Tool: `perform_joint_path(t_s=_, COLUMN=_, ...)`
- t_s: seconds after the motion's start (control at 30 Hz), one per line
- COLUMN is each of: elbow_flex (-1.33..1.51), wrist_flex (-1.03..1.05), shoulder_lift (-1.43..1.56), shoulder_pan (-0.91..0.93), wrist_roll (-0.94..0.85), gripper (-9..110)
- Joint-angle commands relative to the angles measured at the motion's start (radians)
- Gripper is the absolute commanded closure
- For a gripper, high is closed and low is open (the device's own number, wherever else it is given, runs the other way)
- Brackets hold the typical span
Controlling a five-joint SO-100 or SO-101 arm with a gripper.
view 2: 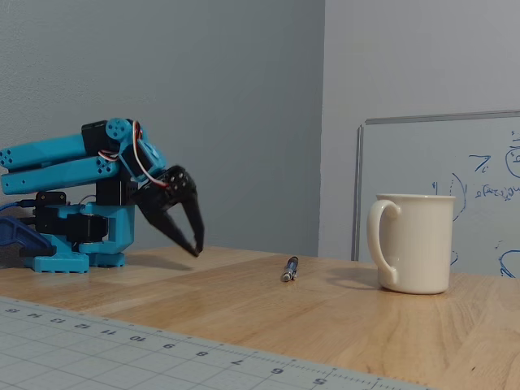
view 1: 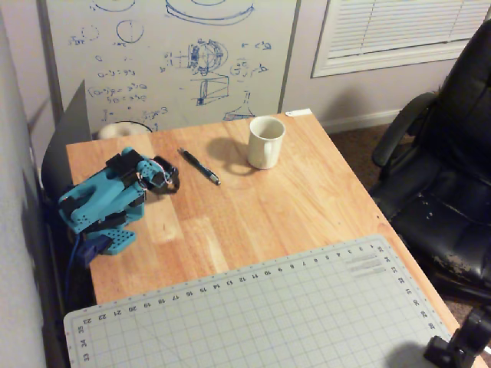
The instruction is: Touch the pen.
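Pen (view 1: 199, 165) lies flat on bench (view 1: 253, 215) between blue arm and white mug (view 1: 265, 142), untouched; gripper (view 2: 195, 244) jaws near-closed, empty, apart from pen; whole reach left

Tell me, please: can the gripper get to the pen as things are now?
Probably yes. The gripper hangs just above the table, and only bare wood lies between it and the pen. The mug stands beyond the pen, out of the way.
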Motion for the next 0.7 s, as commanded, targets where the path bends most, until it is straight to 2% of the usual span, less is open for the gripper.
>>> perform_joint_path(t_s=0.0, elbow_flex=-0.169, wrist_flex=-0.11, shoulder_lift=-0.201, shoulder_pan=0.002, wrist_roll=0.0, gripper=101)
perform_joint_path(t_s=0.27, elbow_flex=-0.463, wrist_flex=-0.314, shoulder_lift=-0.742, shoulder_pan=0.002, wrist_roll=0.0, gripper=101)
perform_joint_path(t_s=0.67, elbow_flex=-0.848, wrist_flex=-0.333, shoulder_lift=-1.163, shoulder_pan=0.0, wrist_roll=0.0, gripper=101)
